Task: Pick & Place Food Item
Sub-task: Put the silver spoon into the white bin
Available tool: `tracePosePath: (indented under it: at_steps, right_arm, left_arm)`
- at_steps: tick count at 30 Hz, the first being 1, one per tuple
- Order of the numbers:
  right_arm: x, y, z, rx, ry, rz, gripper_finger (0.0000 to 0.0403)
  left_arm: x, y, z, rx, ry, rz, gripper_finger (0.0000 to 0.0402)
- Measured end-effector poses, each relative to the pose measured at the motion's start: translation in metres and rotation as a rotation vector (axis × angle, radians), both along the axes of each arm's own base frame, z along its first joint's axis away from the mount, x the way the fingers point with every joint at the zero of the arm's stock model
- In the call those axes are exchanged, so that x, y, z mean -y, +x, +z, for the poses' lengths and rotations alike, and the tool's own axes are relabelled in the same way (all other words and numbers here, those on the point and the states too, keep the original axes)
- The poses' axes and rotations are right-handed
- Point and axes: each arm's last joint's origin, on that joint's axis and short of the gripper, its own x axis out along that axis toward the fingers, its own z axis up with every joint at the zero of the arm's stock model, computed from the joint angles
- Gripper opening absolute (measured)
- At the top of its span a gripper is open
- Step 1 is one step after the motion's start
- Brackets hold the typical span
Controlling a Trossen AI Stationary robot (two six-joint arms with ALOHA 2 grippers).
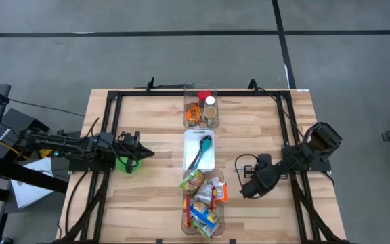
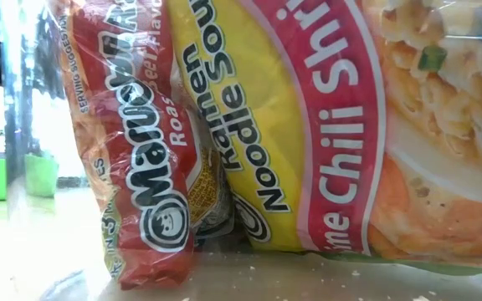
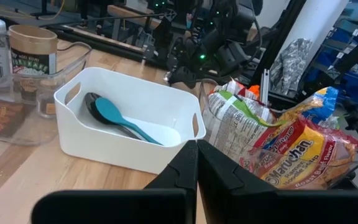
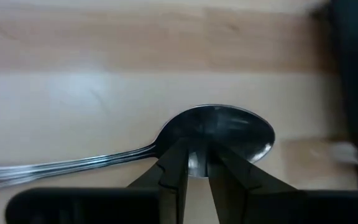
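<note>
White tray [image 1: 189, 161], teal spatula [image 3: 114, 113], silver spoon [image 4: 219, 140], possibly green cup [image 1: 127, 163].

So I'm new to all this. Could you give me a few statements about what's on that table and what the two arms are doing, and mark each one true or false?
1. The white rectangular plastic bin holds a teal spoon. True.
2. The right gripper is closed on the bowl of a shiny metal spoon at the wooden table. True.
3. The left gripper is wide open. False: its fingers are shut together.
4. The ramen noodle packets lie in the white bin. False: they sit in a separate clear container beside it.
5. The metal spoon lies inside the white bin. False: it is out on the table by the right gripper.
</note>
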Motion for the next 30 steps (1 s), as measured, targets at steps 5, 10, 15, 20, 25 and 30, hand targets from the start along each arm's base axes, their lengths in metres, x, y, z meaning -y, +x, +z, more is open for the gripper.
tracePosePath:
  at_steps: [5, 10, 15, 20, 25, 30]
  right_arm:
    - [0.012, 0.013, -0.001, 0.046, -0.024, 0.082, 0.0055]
    - [0.027, 0.028, -0.002, 0.069, -0.053, 0.195, 0.0055]
    - [0.045, 0.037, -0.003, 0.020, -0.064, 0.293, 0.0055]
    - [0.056, 0.039, -0.002, -0.036, -0.059, 0.348, 0.0055]
    - [0.060, 0.029, 0.023, 0.020, -0.078, 0.275, 0.0055]
    - [0.059, 0.017, 0.054, 0.223, -0.091, 0.136, 0.0055]
  left_arm:
    - [0.000, 0.000, 0.000, 0.003, 0.000, -0.001, 0.0000]
    - [0.000, 0.000, 0.000, 0.005, 0.000, -0.001, 0.0000]
    - [0.000, 0.000, 0.000, 0.004, 0.000, 0.000, 0.0000]
    - [0.000, 0.000, 0.000, 0.004, 0.000, -0.001, 0.0000]
    - [0.000, 0.000, 0.000, 0.005, 0.000, 0.000, 0.0000]
    - [0.000, 0.000, 0.000, 0.005, 0.000, -0.001, 0.0000]
